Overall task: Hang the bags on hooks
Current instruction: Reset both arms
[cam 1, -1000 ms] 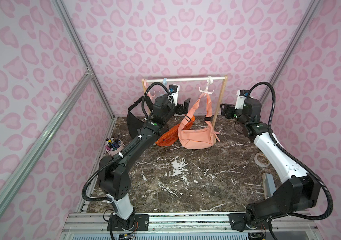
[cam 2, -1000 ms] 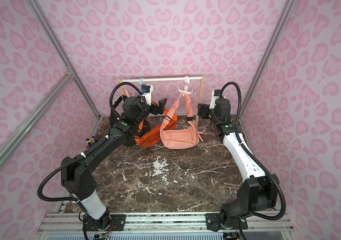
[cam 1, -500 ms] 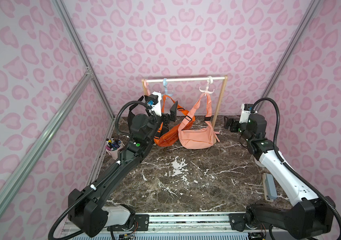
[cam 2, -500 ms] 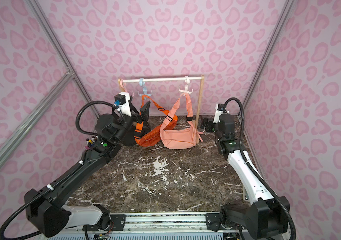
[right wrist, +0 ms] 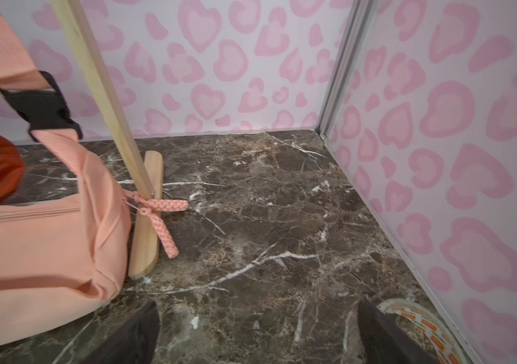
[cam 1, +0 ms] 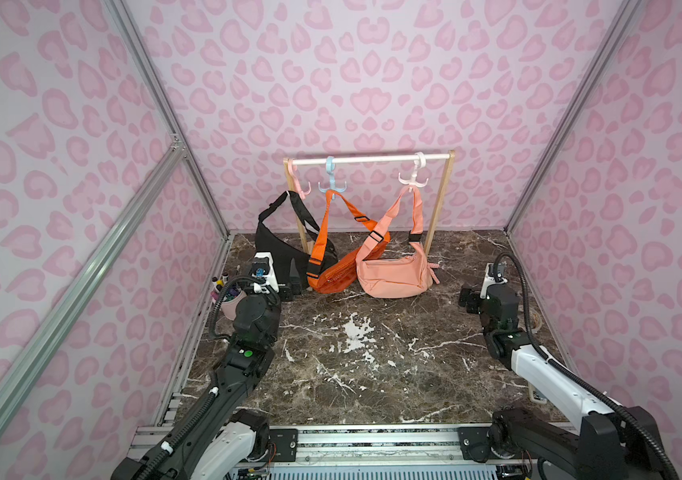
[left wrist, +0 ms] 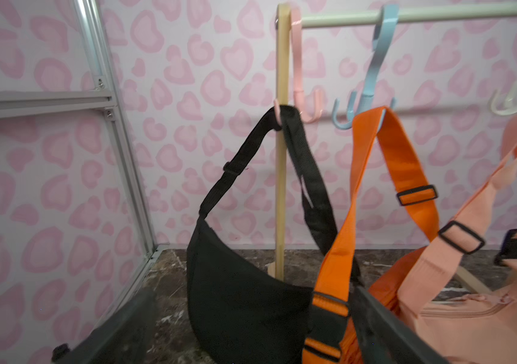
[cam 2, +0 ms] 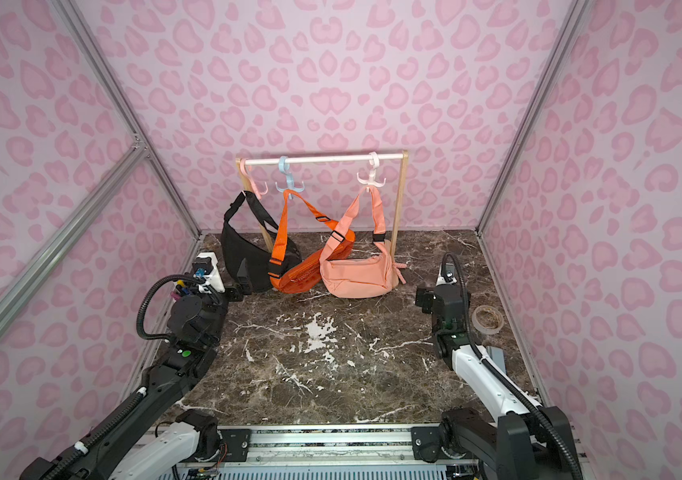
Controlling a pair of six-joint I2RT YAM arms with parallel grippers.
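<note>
The left claw [cam 1: 292, 279] and right claw [right wrist: 257, 337], both released and empty, are retreating from the rack [cam 1: 372, 159], leaving the black bag [cam 1: 277, 245] dangling from the pink hook [cam 1: 300, 183], seemingly finishing the task.

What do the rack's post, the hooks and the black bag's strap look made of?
Post: pale bare-looking wood, faint grain. Hooks: smooth moulded plastic, slightly glossy, pastel. Strap: matte woven webbing, likely nylon or polyester; ribbed weave shows.

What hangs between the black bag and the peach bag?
The orange bag, hung on the blue hook. Both top views show it there.
</note>
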